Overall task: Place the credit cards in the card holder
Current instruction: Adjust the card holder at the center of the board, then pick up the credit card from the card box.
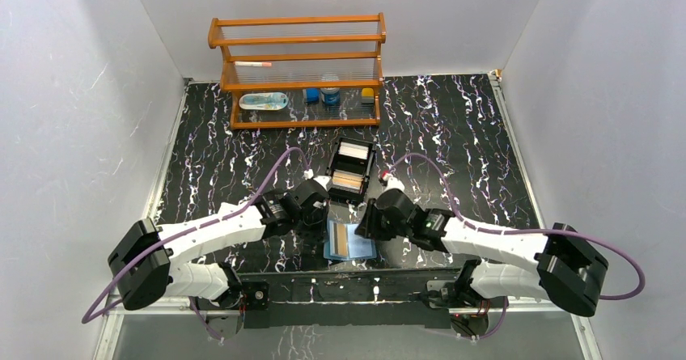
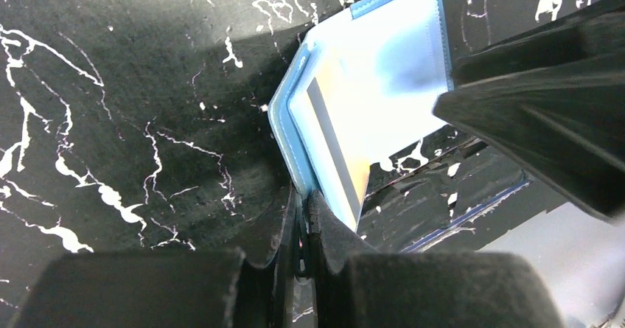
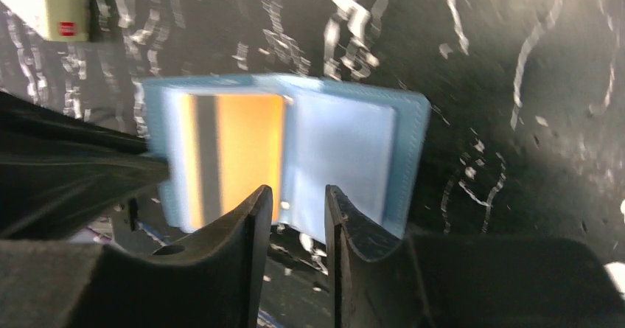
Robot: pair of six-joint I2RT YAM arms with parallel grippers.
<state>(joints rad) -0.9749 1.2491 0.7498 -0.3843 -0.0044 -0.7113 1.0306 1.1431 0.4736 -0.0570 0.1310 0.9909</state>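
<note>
The blue card holder (image 1: 364, 251) lies open near the table's front edge, with a yellow credit card (image 1: 343, 241) with a dark stripe in its left half. My left gripper (image 2: 304, 195) is shut on the card holder's (image 2: 383, 70) left edge, beside the card (image 2: 335, 147). My right gripper (image 3: 298, 195) stands open over the card holder's (image 3: 346, 144) right half, by its back edge, nothing between its fingers. More credit cards, a tan stack (image 1: 349, 181) and a white stack (image 1: 354, 150), sit in the black box.
The black two-compartment box (image 1: 335, 159) stands just behind the card holder. A wooden rack (image 1: 299, 69) with small items is at the back. A cream part of my left arm with a red mark (image 3: 55, 7) shows beyond the card holder. The table's front edge is close.
</note>
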